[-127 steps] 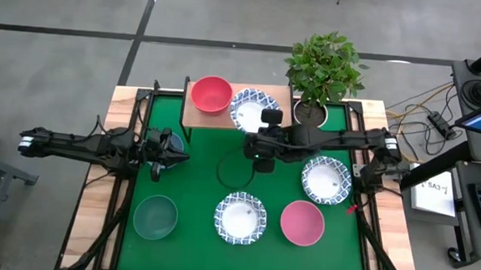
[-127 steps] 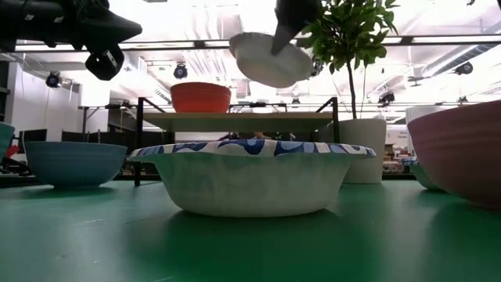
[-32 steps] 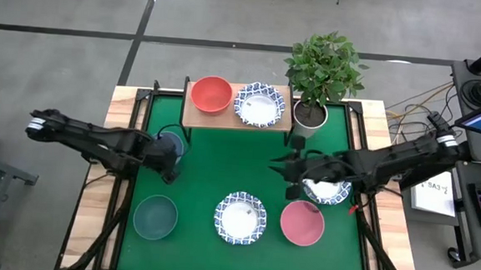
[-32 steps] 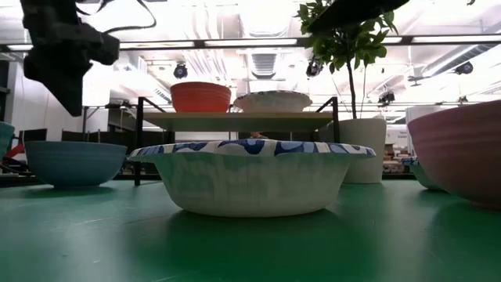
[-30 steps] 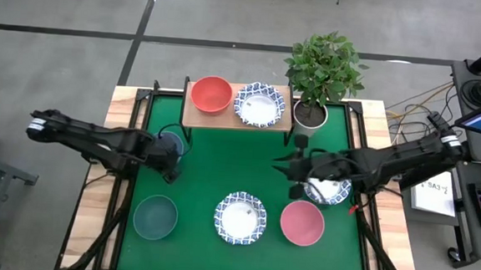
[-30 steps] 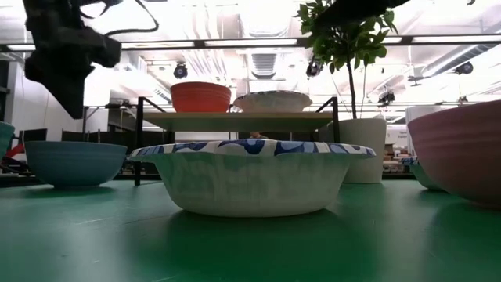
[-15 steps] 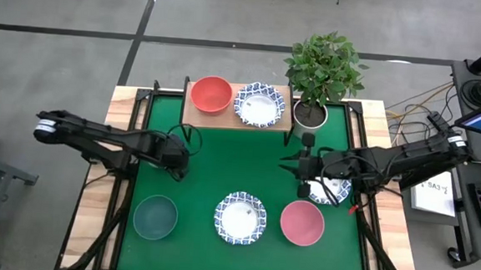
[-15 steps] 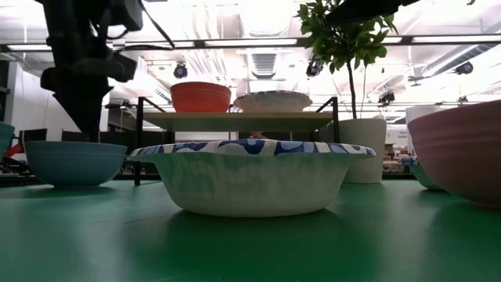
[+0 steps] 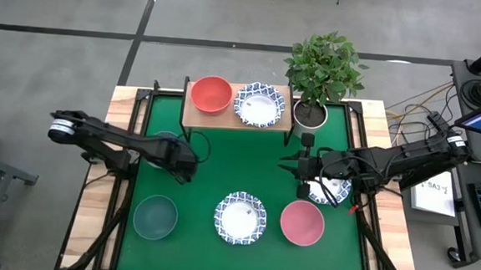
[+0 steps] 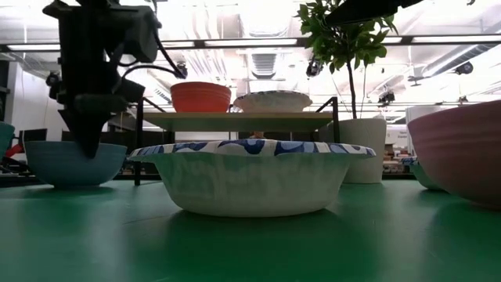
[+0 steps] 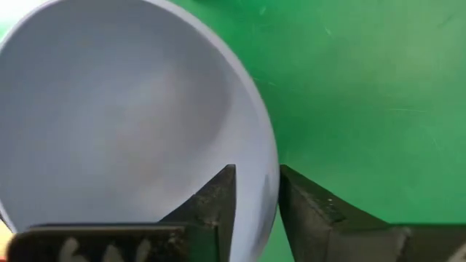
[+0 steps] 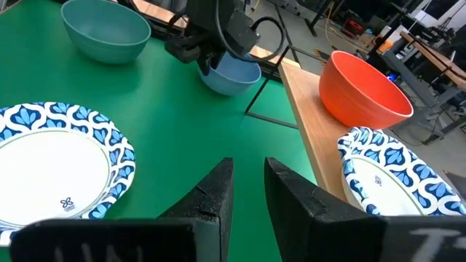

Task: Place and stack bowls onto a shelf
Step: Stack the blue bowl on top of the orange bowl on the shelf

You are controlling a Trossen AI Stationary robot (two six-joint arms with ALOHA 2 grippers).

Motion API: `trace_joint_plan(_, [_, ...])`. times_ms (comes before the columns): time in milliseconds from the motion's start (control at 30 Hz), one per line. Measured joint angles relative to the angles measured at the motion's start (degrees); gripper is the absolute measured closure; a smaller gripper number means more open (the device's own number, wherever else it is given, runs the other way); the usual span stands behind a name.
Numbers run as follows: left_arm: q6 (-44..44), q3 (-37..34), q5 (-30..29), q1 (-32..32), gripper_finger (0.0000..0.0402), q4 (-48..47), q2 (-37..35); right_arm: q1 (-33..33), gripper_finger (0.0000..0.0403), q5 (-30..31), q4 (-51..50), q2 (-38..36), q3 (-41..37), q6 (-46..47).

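The blue bowl [image 11: 124, 109] stands on its base on the green mat at the left [image 10: 74, 163], near the shelf's left legs. My left gripper [image 11: 256, 196] points down at its rim [image 10: 88, 145] and is closing on it. On the wooden shelf [image 9: 225, 119] sit a red bowl [image 9: 211, 94] and a blue-patterned white bowl [image 9: 259, 104], side by side. My right gripper [image 9: 293, 166] hovers right of the mat's middle, above the table. Its fingers [image 12: 249, 182] stand a little apart with nothing between them. My left gripper has the blue bowl's rim [image 11: 271, 182] between its fingers, one finger [image 11: 218, 200] inside the bowl and the other [image 11: 313, 215] outside. The fingers come from above, pointing down. The bowl stands upright on the mat.
On the mat's near half stand a dark teal bowl [image 9: 154, 217], a patterned white bowl [image 9: 240, 217] and a pink bowl [image 9: 302, 222]. Another patterned bowl [image 9: 331, 191] lies partly under my right arm. A potted plant [image 9: 313, 113] stands right of the shelf.
My left gripper has moved down onto the blue bowl's rim; the bowl has stayed where it was. My right gripper has moved to the right and toward the near edge.
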Motion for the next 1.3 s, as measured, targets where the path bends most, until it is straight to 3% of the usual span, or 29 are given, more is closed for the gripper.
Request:
trace_joint_plan(233, [0.7, 0.3, 1.2, 0.0, 0.0393, 0.6, 1.8, 0.0, 0.0335, 0.0, 0.0, 0.0, 0.0, 0.0])
trace_joint_plan(500, [2.4, 3.3, 6.7, -2.4, 0.0401, -2.1, -0.2, 0.0, 0.0335, 0.3, 0.0, 0.0, 0.0, -0.2])
trace_joint_plan(667, [12.8, 10.3, 8.2, -7.6, 0.0401, -7.6, -0.3, 0.0, 0.0335, 0.4, 0.0, 0.0, 0.0, -0.7])
trace_joint_plan(867, [24.7, 23.3, 9.4, -15.0, 0.0401, -13.5, -0.3, 0.0, 0.0335, 0.4, 0.0, 0.0, 0.0, -0.7])
trace_joint_plan(1067, [35.6, 36.3, 2.8, -15.8, 0.0401, -11.4, -0.3, 0.0, 0.0335, 0.4, 0.2, 0.0, 0.0, -0.7])
trace_joint_plan(1300, [53.5, 44.8, -10.3, -13.1, 0.0401, -11.3, -0.3, 0.0, 0.0335, 0.4, 0.4, 0.0, 0.0, -0.7])
